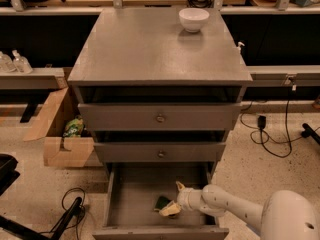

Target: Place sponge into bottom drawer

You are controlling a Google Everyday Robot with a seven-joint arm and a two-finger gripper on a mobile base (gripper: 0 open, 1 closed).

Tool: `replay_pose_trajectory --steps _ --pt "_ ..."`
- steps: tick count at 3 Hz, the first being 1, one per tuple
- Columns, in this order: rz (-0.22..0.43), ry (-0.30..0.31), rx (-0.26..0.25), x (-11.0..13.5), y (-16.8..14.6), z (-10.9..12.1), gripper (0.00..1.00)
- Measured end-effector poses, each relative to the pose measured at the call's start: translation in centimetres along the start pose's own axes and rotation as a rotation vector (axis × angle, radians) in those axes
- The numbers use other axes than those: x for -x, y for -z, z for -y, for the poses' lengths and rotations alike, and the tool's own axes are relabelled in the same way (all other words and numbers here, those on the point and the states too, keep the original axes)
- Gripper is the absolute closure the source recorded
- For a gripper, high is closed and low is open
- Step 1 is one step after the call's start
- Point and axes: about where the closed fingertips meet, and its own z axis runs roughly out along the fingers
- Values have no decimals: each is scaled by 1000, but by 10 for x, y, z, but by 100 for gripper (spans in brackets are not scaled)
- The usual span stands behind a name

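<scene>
The bottom drawer is pulled out at the foot of the grey cabinet, and its flat grey floor shows. The sponge, dark green face up, lies on the drawer floor toward the front right. My gripper reaches into the drawer from the right on the white arm. Its fingers stand spread apart just right of the sponge, the lower one touching the sponge's edge. The gripper is open.
Two closed drawers with round knobs sit above the open one. A white bowl stands on the cabinet top. A cardboard box is on the floor at left, cables at right, and a dark stand at lower left.
</scene>
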Motion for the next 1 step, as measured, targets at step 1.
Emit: replay_pose_trajectory --steps 1 --pt "0 0 0 0 0 0 0"
